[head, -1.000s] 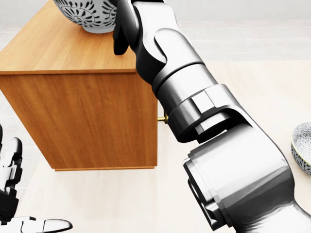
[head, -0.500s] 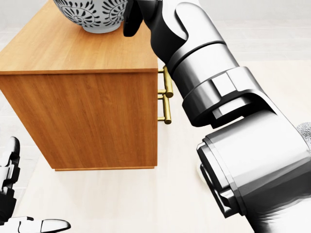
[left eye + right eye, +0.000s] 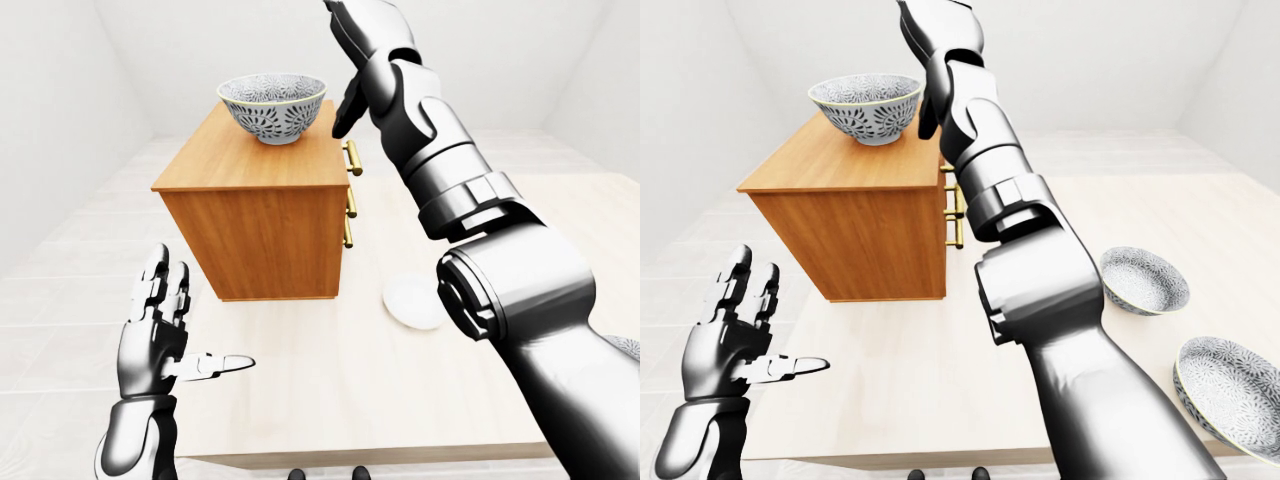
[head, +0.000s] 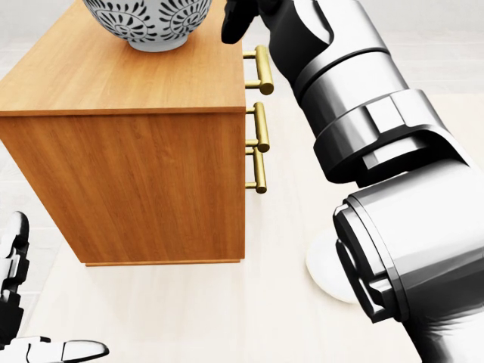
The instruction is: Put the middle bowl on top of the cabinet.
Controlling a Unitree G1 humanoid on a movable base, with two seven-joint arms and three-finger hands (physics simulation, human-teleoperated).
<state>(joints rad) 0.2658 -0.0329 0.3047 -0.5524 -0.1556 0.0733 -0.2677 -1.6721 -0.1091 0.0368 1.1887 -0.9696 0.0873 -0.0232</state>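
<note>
A patterned blue-and-white bowl (image 3: pixel 272 105) stands upright on top of the wooden cabinet (image 3: pixel 250 225), near the top's middle. My right hand (image 3: pixel 348 70) is raised just right of the bowl, a little above its rim. Its fingers are open and apart from the bowl, holding nothing. In the head view only its dark thumb shows at the top edge beside the bowl (image 4: pixel 147 23). My left hand (image 3: pixel 172 330) hovers low at the left, below the cabinet, fingers spread and empty.
Brass handles (image 4: pixel 259 128) stick out of the cabinet's right face. A white round dish (image 3: pixel 412 302) lies on the pale table right of the cabinet. Two more patterned bowls, a smaller one (image 3: pixel 1143 280) and a larger one (image 3: pixel 1230 385), sit at the right.
My right arm has swung to the right, away from the bowl, uncovering the cabinet's handles and the white dish. The bowl has stayed on the cabinet top. The left hand barely moved.
</note>
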